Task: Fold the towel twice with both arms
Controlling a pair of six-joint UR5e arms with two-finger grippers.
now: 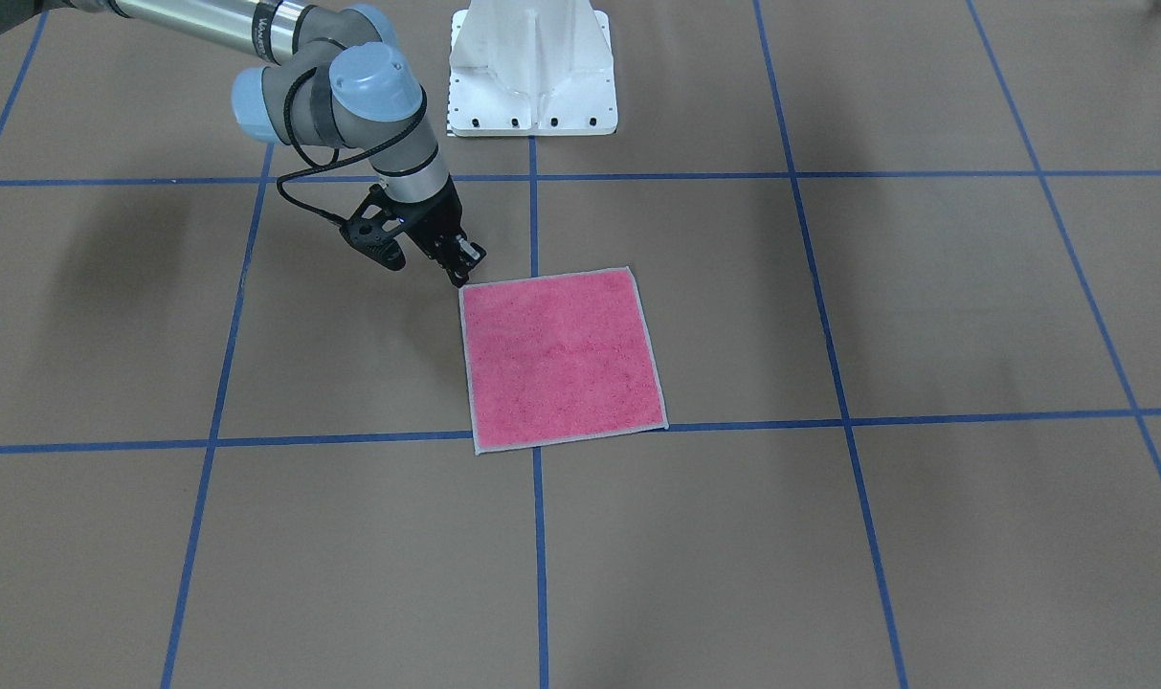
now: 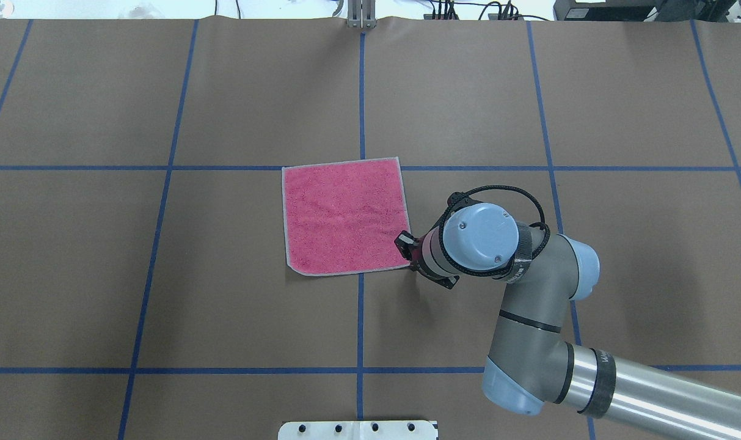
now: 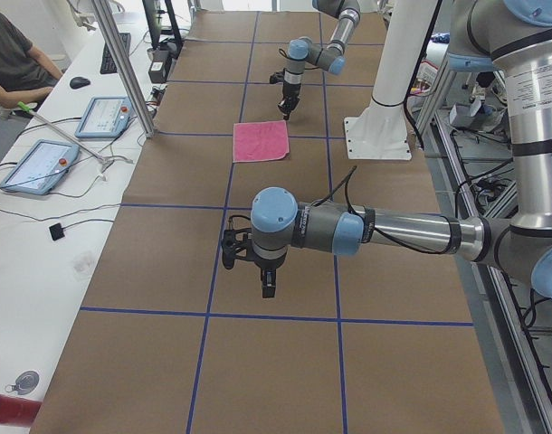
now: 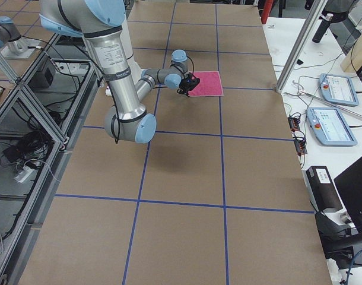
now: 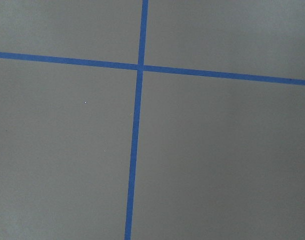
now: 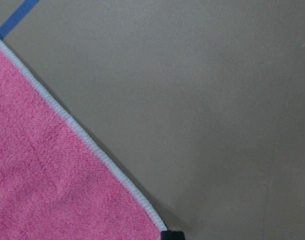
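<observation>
The towel (image 1: 561,359) lies flat, pink face up, with a light grey border, in the middle of the table; it also shows in the overhead view (image 2: 343,214). My right gripper (image 1: 459,276) points down with its tips at the towel's corner nearest the robot on my right side. In the right wrist view one black fingertip (image 6: 172,235) sits right at that corner of the towel (image 6: 52,180). Its jaws are shut. My left gripper (image 3: 269,287) hangs over bare table far from the towel, seen only in the exterior left view; I cannot tell its state.
The white pedestal base (image 1: 532,72) stands behind the towel on the robot's side. Blue tape lines (image 2: 361,110) grid the brown table. An operator (image 3: 14,63) sits at the far side next to tablets (image 3: 36,163).
</observation>
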